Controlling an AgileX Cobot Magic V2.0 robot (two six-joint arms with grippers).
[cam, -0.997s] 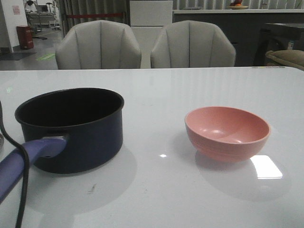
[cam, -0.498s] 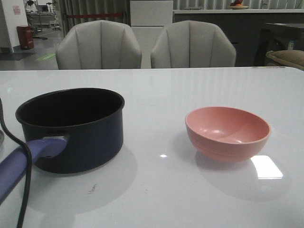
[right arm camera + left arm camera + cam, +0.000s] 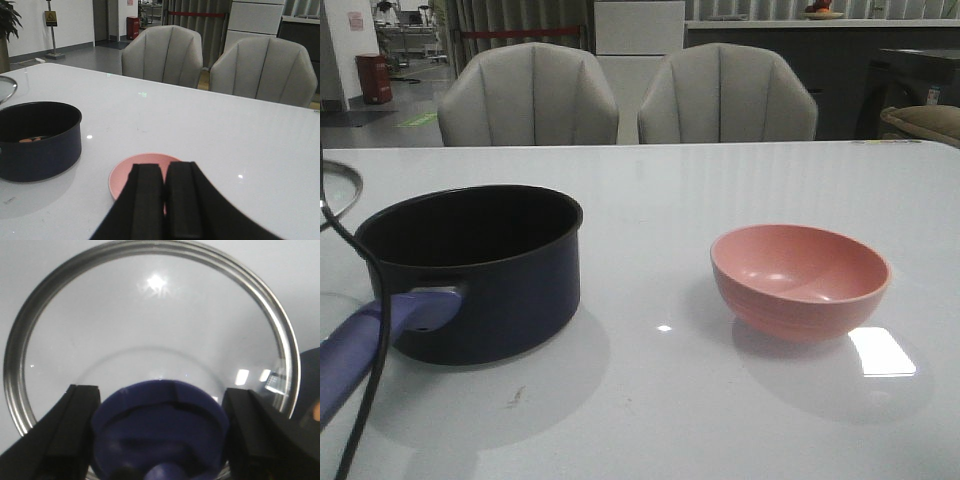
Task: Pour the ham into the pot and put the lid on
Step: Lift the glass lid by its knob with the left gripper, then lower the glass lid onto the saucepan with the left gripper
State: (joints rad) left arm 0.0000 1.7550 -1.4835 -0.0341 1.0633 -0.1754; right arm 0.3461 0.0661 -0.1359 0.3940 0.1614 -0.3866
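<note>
The glass lid [image 3: 150, 325] with its metal rim hangs off the table in my left gripper [image 3: 160, 407], which is shut on its blue knob [image 3: 160, 430]. In the front view only an arc of the lid's rim [image 3: 342, 196] shows at the far left, beside and above the pot. The dark navy pot [image 3: 480, 275] stands at the left with its purple handle [image 3: 375, 335] pointing toward me. Small orange pieces of ham [image 3: 31, 140] lie on its bottom. My right gripper [image 3: 164, 172] is shut and empty, raised just short of the pink bowl [image 3: 131, 172].
The pink bowl [image 3: 800, 280] sits at the right of the white table [image 3: 650, 200], and nothing shows inside it. A black cable [image 3: 365, 400] hangs across the pot handle at the lower left. Two grey chairs [image 3: 620, 95] stand behind the far edge.
The lid's rim has come up into the front view at the far left, higher than before. The cable has swung with it. The pot and the bowl have stayed put.
</note>
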